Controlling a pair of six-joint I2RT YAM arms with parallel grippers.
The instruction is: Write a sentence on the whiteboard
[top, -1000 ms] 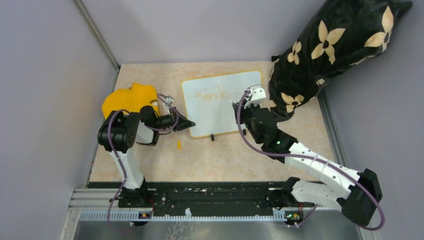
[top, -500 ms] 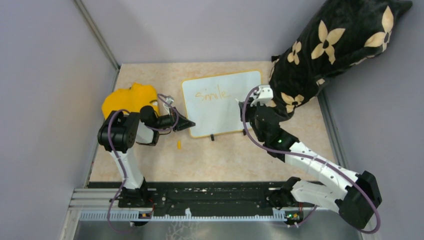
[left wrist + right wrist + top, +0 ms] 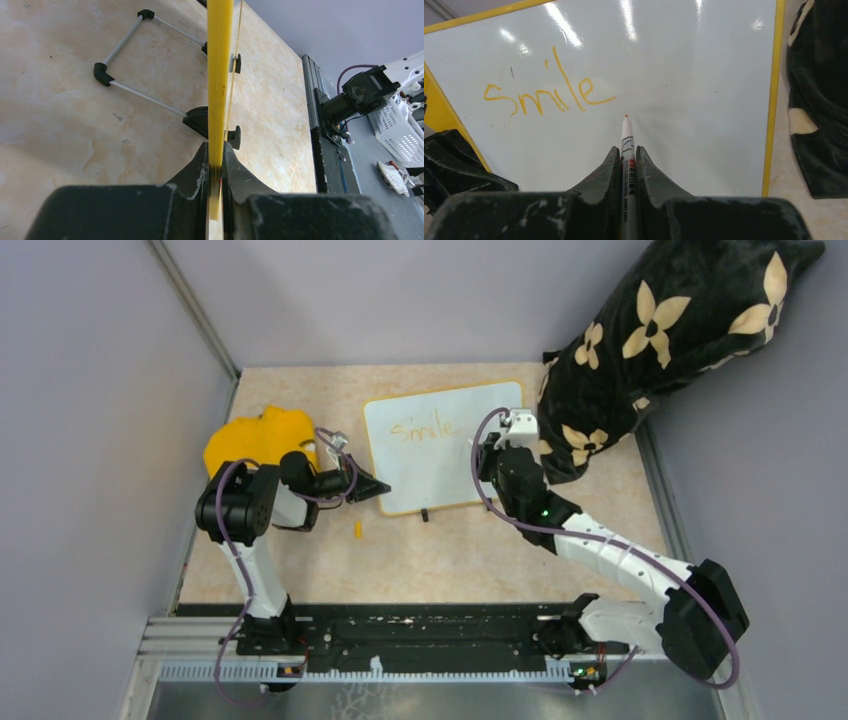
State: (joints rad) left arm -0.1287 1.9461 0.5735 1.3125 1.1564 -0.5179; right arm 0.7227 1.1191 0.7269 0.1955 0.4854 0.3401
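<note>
At nine o'clock from the whiteboard, a yellow cloth lies heaped on the tabletop, beyond the left arm. The left gripper has its fingers clamped on the board's yellow frame near the lower left corner. This is likely to steady it against the push of writing, since it is propped on a thin wire stand. A small orange piece, perhaps a pen cap, lies alone at seven o'clock. The board sits mid-tabletop, and the sentence reads only "smile", near its top edge. The right gripper has its fingers closed on a marker. Its tip is aimed just at three o'clock of the last letter, where a next word would begin; whether it touches cannot be told. A black flowered cushion crowds the board's right edge at two o'clock, narrowing the right arm's room.
</note>
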